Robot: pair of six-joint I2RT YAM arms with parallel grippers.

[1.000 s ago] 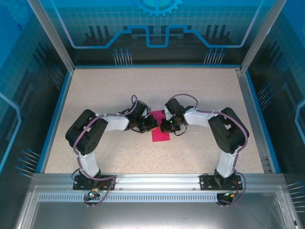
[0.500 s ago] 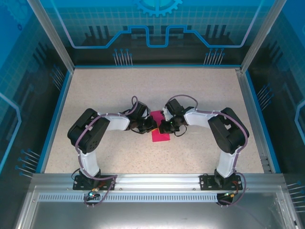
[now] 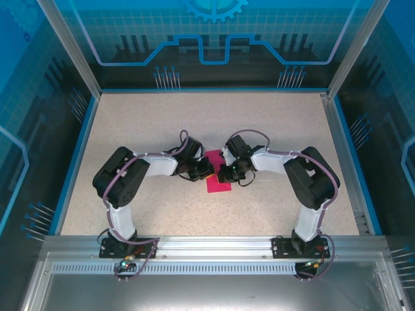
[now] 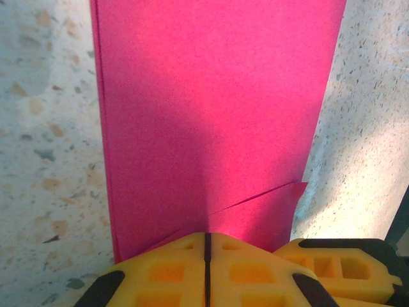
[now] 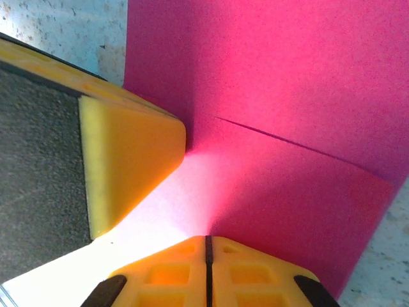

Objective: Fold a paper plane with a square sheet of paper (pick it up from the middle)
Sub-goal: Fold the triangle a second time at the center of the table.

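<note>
- The pink sheet of paper [image 3: 220, 184] lies flat on the speckled tabletop [image 3: 142, 123]. It's folded into a narrow strip by now, sitting slightly tilted.
- The left gripper [image 3: 206, 170] comes in at the paper's left edge, and its yellow fingers are clamped tight together. In the left wrist view the gripper [image 4: 206, 246] has its tips down on the paper [image 4: 217, 115], with a slanted folded flap just beside them.
- The right gripper [image 3: 224, 173] sits on the paper's right side, pinched closed the same way. In the right wrist view it [image 5: 208, 248] rests its tips on the paper [image 5: 287, 96], and a crease line runs across the sheet ahead of them.
- Can't tell if either one is actually pinching a layer or just pressing down.
- The two grippers are really close over the paper, and one left finger [image 5: 131, 153] pokes into the right wrist view.
- Beyond the paper, the blue back panel [image 3: 214, 39] has a printed gear shape and circuit-style lines.
</note>
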